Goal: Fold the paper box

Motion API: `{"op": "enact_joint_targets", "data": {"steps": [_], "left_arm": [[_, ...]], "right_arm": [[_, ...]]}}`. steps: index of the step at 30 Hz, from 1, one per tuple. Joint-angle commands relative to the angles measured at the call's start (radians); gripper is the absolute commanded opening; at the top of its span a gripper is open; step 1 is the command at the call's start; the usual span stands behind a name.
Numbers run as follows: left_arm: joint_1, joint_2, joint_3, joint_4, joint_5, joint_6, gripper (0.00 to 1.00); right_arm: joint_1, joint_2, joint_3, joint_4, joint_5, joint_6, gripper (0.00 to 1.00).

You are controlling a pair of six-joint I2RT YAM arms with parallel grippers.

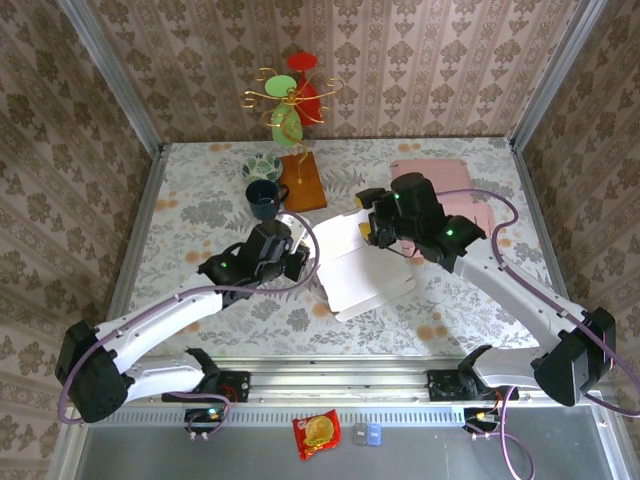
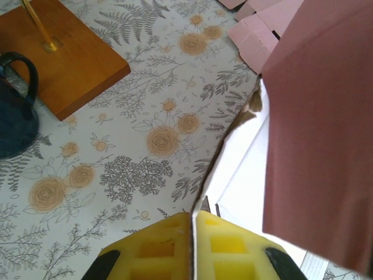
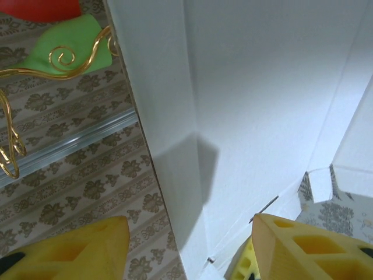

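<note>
The paper box (image 1: 365, 275), white inside and pink outside, lies half unfolded at the middle of the table. My left gripper (image 1: 298, 258) is at its left edge. In the left wrist view the yellow pads (image 2: 157, 248) are shut on a thin upright wall of the box (image 2: 242, 169), with a pink panel (image 2: 320, 128) leaning over to the right. My right gripper (image 1: 368, 228) is at the box's far side. Its yellow fingers (image 3: 76, 251) stand apart, open, either side of a raised white panel (image 3: 262, 87) without pinching it.
A wooden base (image 1: 303, 180) with a gold wire stand, a dark blue mug (image 1: 265, 197) and a patterned bowl (image 1: 262, 165) stand behind the left gripper. Flat pink box blanks (image 1: 445, 185) lie at the back right. A red snack packet (image 1: 316, 433) lies below the table edge.
</note>
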Motion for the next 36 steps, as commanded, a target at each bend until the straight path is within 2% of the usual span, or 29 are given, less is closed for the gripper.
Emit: {"op": "enact_joint_targets", "data": {"steps": [1, 8, 13, 18, 22, 24, 25, 27, 28, 30, 32, 36], "left_arm": [[-0.007, -0.001, 0.038, -0.029, -0.035, -0.022, 0.0], [-0.007, 0.004, 0.044, -0.034, -0.024, -0.019, 0.0], [-0.007, 0.006, 0.049, -0.038, -0.02, -0.015, 0.0], [-0.007, -0.001, 0.042, -0.035, -0.011, -0.016, 0.0], [-0.007, -0.012, 0.035, -0.038, -0.007, -0.018, 0.0], [-0.001, -0.021, 0.031, -0.046, -0.003, -0.029, 0.0], [0.007, -0.031, 0.028, -0.052, 0.006, -0.04, 0.04], [0.032, -0.062, 0.017, -0.066, 0.038, -0.078, 0.28], [0.049, -0.087, 0.013, -0.076, 0.058, -0.103, 0.36], [0.085, -0.139, 0.014, -0.099, 0.113, -0.15, 0.47], [0.119, -0.19, 0.033, -0.133, 0.149, -0.194, 0.55], [0.192, -0.21, 0.121, -0.215, 0.225, -0.268, 0.6]], "right_arm": [[0.006, 0.032, 0.034, 0.009, 0.062, -0.04, 0.53], [0.0, 0.078, 0.037, 0.043, 0.031, -0.034, 0.38], [-0.002, 0.092, 0.045, 0.04, 0.022, -0.038, 0.22], [-0.002, 0.1, 0.032, 0.058, 0.023, -0.033, 0.12], [-0.002, 0.1, 0.03, 0.066, 0.037, -0.033, 0.0], [-0.002, 0.1, 0.025, 0.069, 0.047, -0.029, 0.0], [-0.002, 0.102, 0.015, 0.081, 0.052, -0.022, 0.0], [-0.002, 0.107, -0.019, 0.135, 0.052, 0.005, 0.0], [-0.001, 0.107, -0.033, 0.166, 0.053, 0.021, 0.0], [0.001, 0.135, -0.046, 0.201, 0.057, 0.039, 0.0], [0.003, 0.145, -0.044, 0.209, 0.066, 0.042, 0.0], [0.004, 0.169, -0.023, 0.198, 0.065, 0.041, 0.0]]}}
